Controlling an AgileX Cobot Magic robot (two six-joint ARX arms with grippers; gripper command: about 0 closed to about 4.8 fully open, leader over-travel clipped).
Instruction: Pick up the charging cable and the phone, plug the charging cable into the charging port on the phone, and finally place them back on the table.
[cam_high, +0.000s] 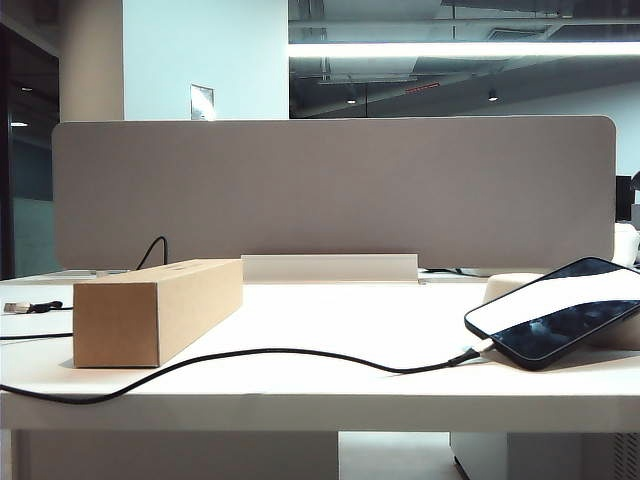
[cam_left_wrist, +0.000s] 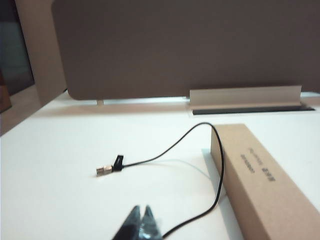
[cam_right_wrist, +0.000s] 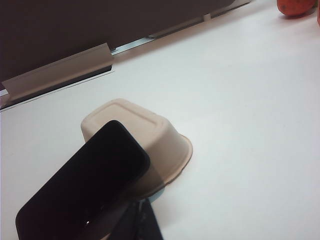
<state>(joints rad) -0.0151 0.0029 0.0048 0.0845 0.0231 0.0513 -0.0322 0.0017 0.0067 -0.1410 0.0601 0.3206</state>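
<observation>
Phone (cam_high: 560, 312) propped tilted on tray (cam_right_wrist: 150, 135), far-right to near-left, cable (cam_high: 250, 355) plugged in; left gripper (cam_left_wrist: 139, 220) and right gripper (cam_right_wrist: 142, 220) low near, jaws together, empty.

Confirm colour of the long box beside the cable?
Plain brown cardboard box, small dark print on top; left wrist view shows it best.

White table (cam_high: 330, 340) — box (cam_high: 150, 305), cable (cam_high: 260, 355), tray (cam_right_wrist: 150, 135)
</observation>
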